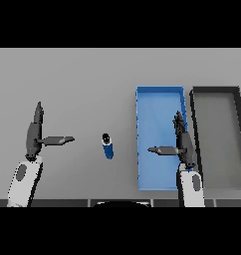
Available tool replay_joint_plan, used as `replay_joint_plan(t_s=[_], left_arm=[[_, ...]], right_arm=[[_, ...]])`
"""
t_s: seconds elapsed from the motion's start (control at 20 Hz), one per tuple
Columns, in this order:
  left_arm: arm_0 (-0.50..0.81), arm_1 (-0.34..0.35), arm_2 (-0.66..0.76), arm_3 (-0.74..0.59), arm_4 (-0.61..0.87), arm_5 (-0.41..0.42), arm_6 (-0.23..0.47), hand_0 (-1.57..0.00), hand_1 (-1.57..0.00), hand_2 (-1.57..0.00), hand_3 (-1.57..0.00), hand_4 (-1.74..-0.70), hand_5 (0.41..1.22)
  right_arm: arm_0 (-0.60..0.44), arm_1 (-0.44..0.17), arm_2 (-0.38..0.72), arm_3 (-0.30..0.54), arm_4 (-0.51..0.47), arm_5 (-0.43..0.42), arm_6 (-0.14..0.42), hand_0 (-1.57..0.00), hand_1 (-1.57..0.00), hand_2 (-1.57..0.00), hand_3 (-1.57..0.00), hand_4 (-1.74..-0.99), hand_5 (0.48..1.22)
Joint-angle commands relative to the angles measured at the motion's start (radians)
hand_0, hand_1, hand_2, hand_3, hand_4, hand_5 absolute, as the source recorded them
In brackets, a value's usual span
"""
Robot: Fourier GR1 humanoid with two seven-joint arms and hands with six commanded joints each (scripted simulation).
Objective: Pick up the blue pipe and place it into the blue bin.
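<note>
I see the blue bin (160,94) at three o'clock of the blue pipe (108,146), my right hand (183,141) spread wide over it, left hand (35,131) wide at nine.

The short blue pipe (108,146) is standing near the frame's centre on the grey table, its dark opening showing. The blue bin (140,149) is lying right of it, apart.

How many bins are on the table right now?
2. The blue bin sits right of centre; a dark grey bin lies just beside it, further right. None seems hidden.
</note>
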Motion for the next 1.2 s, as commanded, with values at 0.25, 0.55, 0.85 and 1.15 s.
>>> replay_joint_plan(t_s=[0.25,0.55,0.85,1.15], left_arm=[[0.01,-0.001,-0.006,-0.025,-0.005,0.01,-0.006,0.0,0.0,0.0,0.0,-1.07,0.591],[0.02,0.202,-0.069,-0.031,0.031,-0.338,-0.093,0.0,0.0,0.0,0.0,-1.08,0.591],[0.056,0.229,-0.114,-0.103,0.057,-0.434,-0.116,0.0,0.0,0.0,0.0,-1.1,0.583],[0.092,0.198,-0.239,-0.194,0.023,-0.515,-0.085,0.0,0.0,0.0,0.0,-1.16,0.497]], right_arm=[[0.021,-0.005,-0.001,-0.012,-0.007,0.008,-0.003,0.0,0.0,0.0,0.0,-1.225,0.617],[0.118,-0.112,0.109,-0.13,0.147,0.062,-0.07,0.0,0.0,0.0,0.0,-1.215,0.618],[0.112,-0.118,0.116,-0.144,0.174,0.045,-0.042,0.0,0.0,0.0,0.0,-1.187,0.6],[0.113,-0.125,0.122,-0.144,0.175,0.059,-0.064,0.0,0.0,0.0,0.0,-1.208,0.612]])
